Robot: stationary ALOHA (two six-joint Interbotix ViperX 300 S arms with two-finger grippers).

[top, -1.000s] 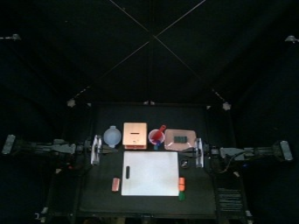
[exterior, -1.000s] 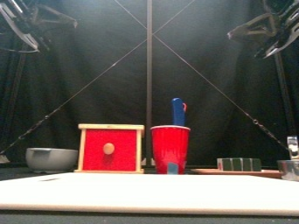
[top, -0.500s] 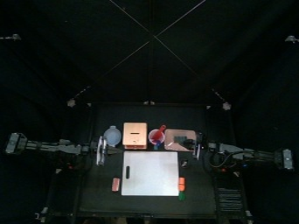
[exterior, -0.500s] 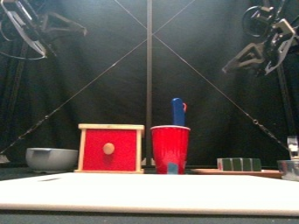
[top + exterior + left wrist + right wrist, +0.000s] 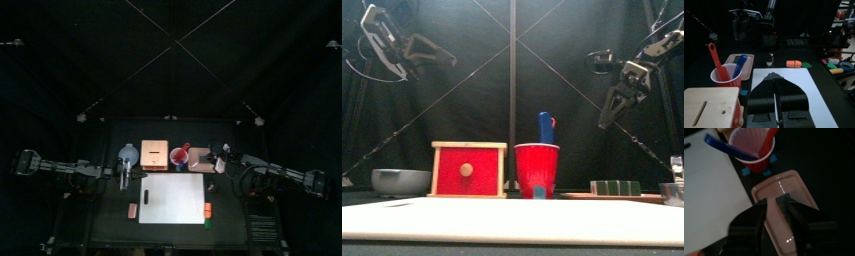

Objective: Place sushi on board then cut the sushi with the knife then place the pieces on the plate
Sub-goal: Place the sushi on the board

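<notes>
Sushi roll (image 5: 616,187): a row of dark green blocks on the pink tray (image 5: 784,187), right of the red cup (image 5: 537,170), not yet on the white board (image 5: 513,222). Judged light, rigid, smooth; the blocks separate, so it is best pinched lengthwise, end to end. Right end effector (image 5: 776,202) is over the tray, jaws apart. Left end effector (image 5: 775,76) is above the counter, jaws together.

Light is pooling on the white cutting board (image 5: 174,197), the surroundings lying dim. Its near edge is showing blurred.
</notes>
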